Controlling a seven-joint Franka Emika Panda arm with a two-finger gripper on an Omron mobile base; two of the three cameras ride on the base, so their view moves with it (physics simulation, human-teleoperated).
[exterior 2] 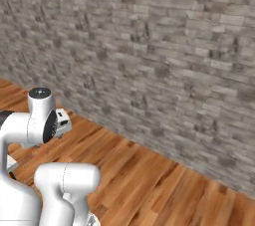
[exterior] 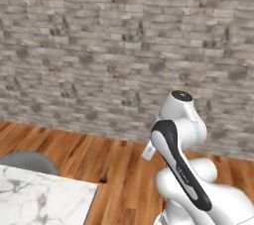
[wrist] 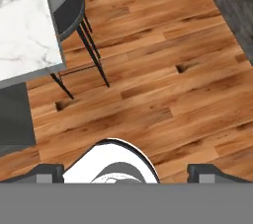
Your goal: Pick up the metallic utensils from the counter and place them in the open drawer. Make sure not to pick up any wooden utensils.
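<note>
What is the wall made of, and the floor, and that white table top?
The wall looks like rough grey-brown brick or stone, with mortar lines showing. The floor looks like glossy wooden planks with grain and knots. The counter looks like polished white marble, grey-veined; it may be an imitation.

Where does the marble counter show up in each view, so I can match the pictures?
Left base view: the counter fills the bottom-left corner, a grey stool behind it.
Right base view: not in it.
Hand view: the counter sits top left, beside the stool.
Shared landmark: the wooden floor.
</note>
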